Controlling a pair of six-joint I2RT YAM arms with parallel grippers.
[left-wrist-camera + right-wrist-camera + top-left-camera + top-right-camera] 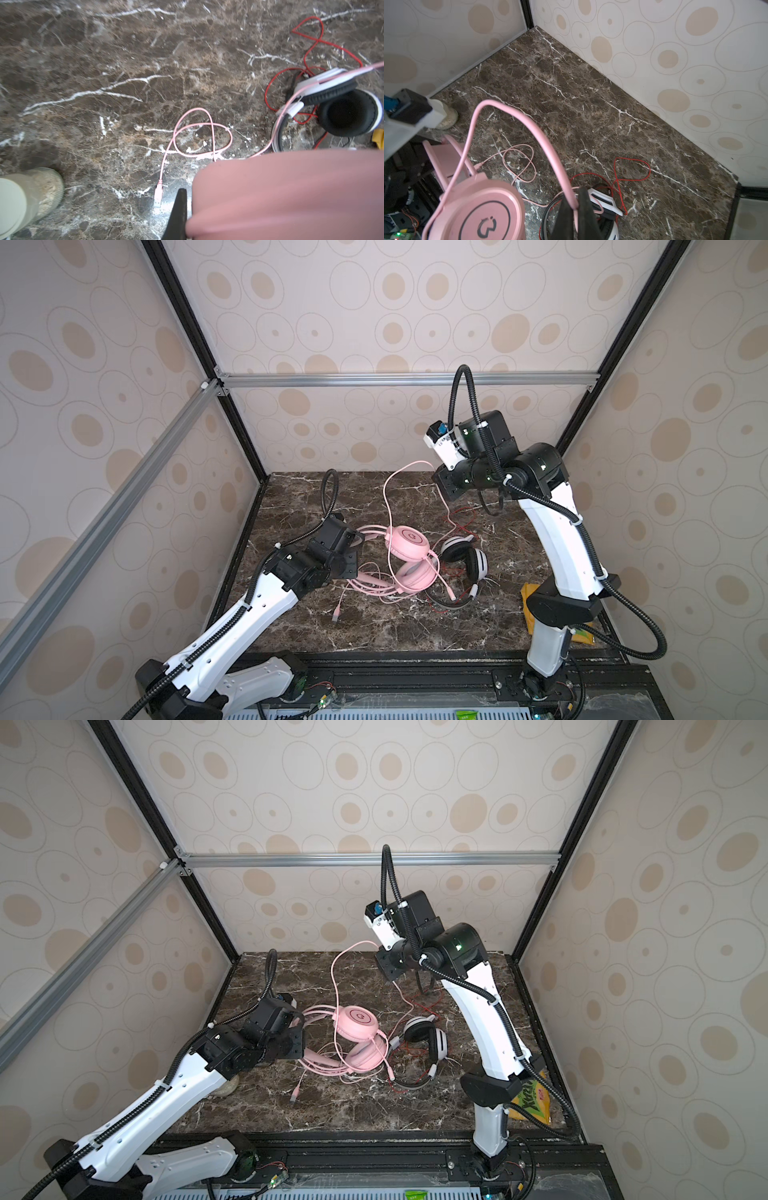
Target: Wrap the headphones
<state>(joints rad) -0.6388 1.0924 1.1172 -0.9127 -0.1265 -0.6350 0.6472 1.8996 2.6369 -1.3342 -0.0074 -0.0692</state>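
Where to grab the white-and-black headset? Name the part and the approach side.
Its headband: the white-and-black headset lies with that thin arc low on the table toward the front edge, apart from the bulky cups. Come from above, probably at mid-arc; the red cable tangles beside it.

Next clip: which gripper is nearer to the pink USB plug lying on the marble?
Left. The left gripper, shut on the pink headset, is raised with the pink USB plug on the marble below; the right gripper holds the pink cable raised over the white-and-black headset, farther off.
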